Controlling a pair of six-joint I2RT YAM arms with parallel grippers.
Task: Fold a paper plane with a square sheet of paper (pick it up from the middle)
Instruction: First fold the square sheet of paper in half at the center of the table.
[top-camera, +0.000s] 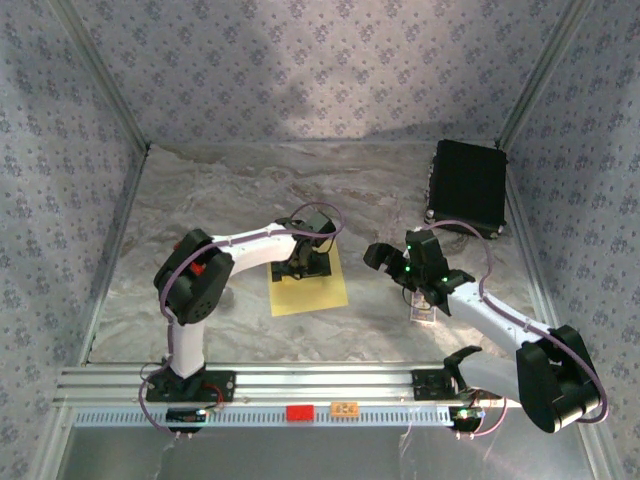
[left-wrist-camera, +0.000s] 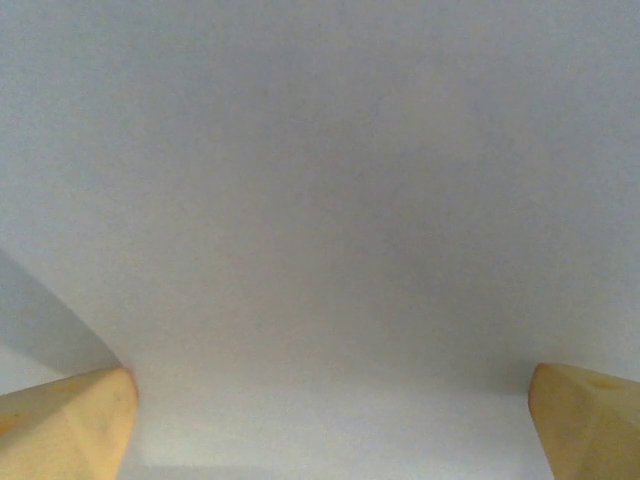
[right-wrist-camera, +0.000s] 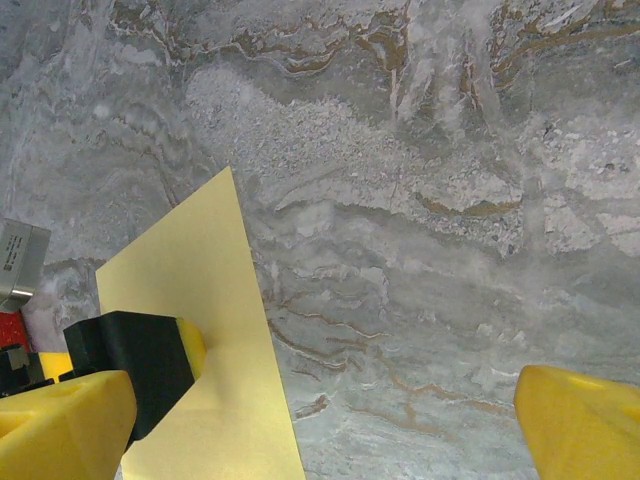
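Top external view: the left tool hangs with its fingers spread wide, empty. Directly beneath it, the square sheet of paper lies flat on the counter. This is roughly mid-sheet, which I judge suits the middle pickup. The right tool, also released and empty, hovers just beyond the sheet's edge, probably clear until folding needs it.

**What lies where**

We find the square sheet of paper flat on the table, just left of centre. The left gripper sits over its far half. The right gripper hangs to the right of the paper, apart from it. A small card lies under the right arm, nearer than that gripper. A rectangular case sits in the far right corner.
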